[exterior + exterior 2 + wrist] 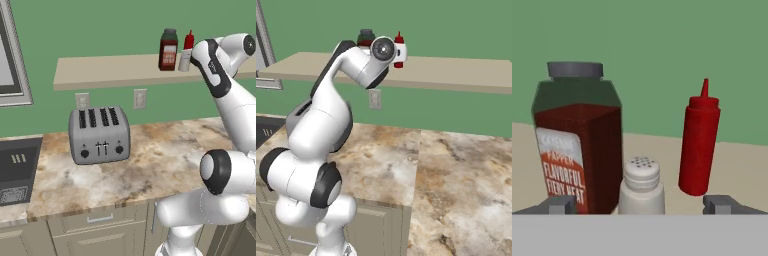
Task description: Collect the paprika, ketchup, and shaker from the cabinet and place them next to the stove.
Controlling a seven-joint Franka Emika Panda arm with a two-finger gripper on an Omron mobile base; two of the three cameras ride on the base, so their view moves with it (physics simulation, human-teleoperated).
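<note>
On the tan cabinet shelf (742,170) the paprika jar (577,145) stands at the left, dark red-brown with a dark lid and a pale label. The slim red ketchup bottle (698,145) stands at the right, a little farther back. Between them, nearest to me, is the small pale shaker (641,187). My gripper (641,205) is open, level with the shelf, its fingertips (559,205) spread wider than the shaker and nothing between them. From the left base view, the paprika (168,50), ketchup (189,41) and shaker (185,61) cluster on the cabinet (110,70) just left of my forearm.
A silver four-slot toaster (99,135) stands on the marble counter (165,160) under the shelf. The black stove top (15,170) sits at the counter's far left. A grey-framed panel (10,60) hangs on the green wall above it. The shelf (456,72) runs on to the right.
</note>
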